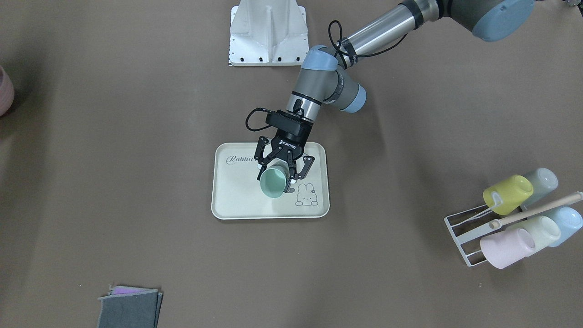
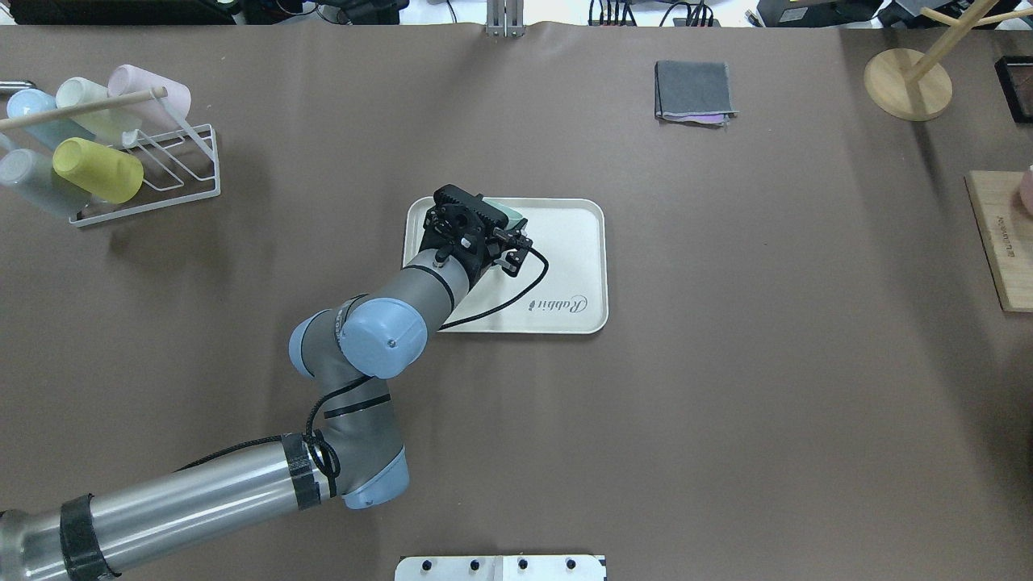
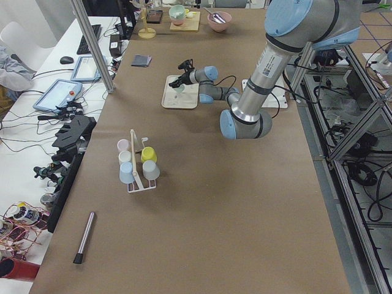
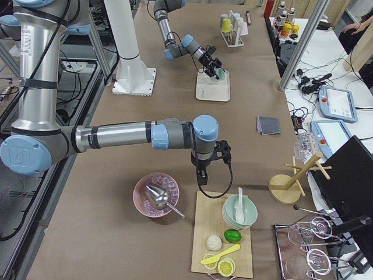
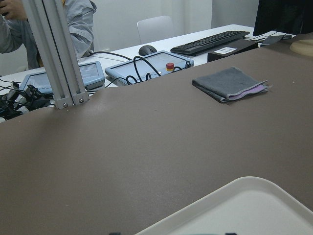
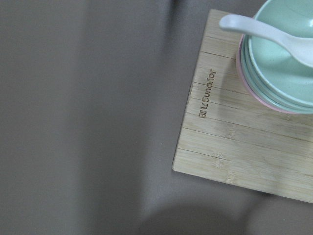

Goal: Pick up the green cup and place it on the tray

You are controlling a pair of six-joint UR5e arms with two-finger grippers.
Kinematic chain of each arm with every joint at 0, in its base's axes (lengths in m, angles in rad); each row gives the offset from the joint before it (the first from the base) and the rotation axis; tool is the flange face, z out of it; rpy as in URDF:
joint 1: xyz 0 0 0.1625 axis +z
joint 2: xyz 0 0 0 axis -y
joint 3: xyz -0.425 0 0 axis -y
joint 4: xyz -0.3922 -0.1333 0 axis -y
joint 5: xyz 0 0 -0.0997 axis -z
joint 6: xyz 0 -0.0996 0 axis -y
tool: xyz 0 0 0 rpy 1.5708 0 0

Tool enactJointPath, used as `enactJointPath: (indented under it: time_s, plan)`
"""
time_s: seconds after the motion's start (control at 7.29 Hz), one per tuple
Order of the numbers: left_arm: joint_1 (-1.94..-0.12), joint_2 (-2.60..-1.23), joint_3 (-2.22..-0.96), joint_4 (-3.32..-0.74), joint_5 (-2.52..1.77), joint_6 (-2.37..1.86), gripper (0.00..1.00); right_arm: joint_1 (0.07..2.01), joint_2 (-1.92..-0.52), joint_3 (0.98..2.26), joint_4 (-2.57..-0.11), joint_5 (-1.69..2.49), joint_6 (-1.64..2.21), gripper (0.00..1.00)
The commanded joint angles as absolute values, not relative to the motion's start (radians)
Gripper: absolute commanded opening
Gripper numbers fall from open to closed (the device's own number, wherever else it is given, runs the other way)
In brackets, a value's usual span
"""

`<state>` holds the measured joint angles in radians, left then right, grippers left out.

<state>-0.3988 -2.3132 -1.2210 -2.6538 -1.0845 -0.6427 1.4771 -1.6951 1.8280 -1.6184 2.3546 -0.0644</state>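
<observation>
My left end effector (image 1: 276,178) is closed on the cup (image 1: 272,186), clamping its wall from both sides. The cup is tilted, its open mouth turned toward the front camera and away from my base. It sits over the middle of the tray (image 1: 237,198), between the "Rabbit" script and the bunny drawing. I cannot tell whether it touches the tray. From overhead my wrist hides most of the cup, and only a sliver shows.

The tray lies flat on the worktop (image 1: 114,159), near its centre. Off to my left stands a wire rack (image 1: 462,237) with several pastel cups lying on it, a yellow one (image 1: 508,193) among them. It is well apart from the tray. A folded grey cloth (image 1: 130,307) lies on the worktop's far side.

My right end effector (image 4: 203,172) hangs over the worktop near a wooden board (image 6: 234,142). It is open. That board carries stacked bowls (image 6: 279,63) with a white spoon (image 6: 264,32) in the top one.
</observation>
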Motion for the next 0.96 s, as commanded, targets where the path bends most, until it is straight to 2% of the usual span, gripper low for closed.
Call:
enactJointPath:
  time_s: [0.0, 0.82]
  plan:
    - [-0.399, -2.313, -1.221, -2.654, -1.085, -0.644, 0.75, 1.477, -1.695, 1.824, -1.618, 2.355, -0.063, 1.0]
    - [-0.399, -2.312, -1.221, -2.655, -1.094, -0.638, 0.8, 1.514, -1.698, 1.836, -1.618, 2.356, -0.064, 1.0]
